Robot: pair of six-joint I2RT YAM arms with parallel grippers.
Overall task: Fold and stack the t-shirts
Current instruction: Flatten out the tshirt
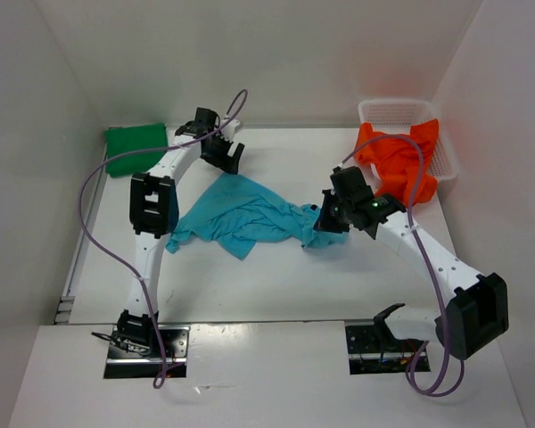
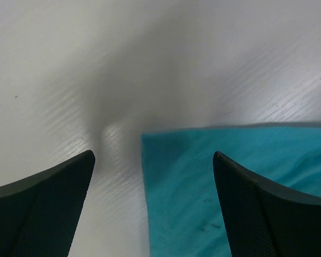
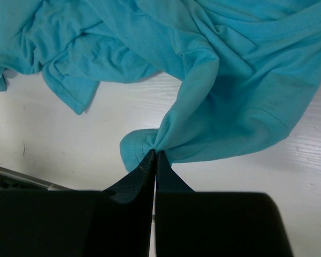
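A crumpled turquoise-blue t-shirt [image 1: 245, 214] lies mid-table. My right gripper [image 3: 155, 153] is shut on a pinched fold of its right edge [image 3: 214, 101], at the shirt's right end [image 1: 325, 223]. Over the shirt's far corner [image 2: 203, 182] my left gripper [image 2: 152, 160] hangs open, with the cloth edge lying between its fingers and untouched; from above that gripper sits at the shirt's back tip [image 1: 223, 156]. The dark green t-shirt [image 1: 135, 147] lies folded at the back left. The orange-red t-shirt [image 1: 399, 159] spills out of the basket.
A white mesh basket [image 1: 408, 111] stands at the back right by the wall. White walls close in the table on three sides. Purple cables loop off both arms.
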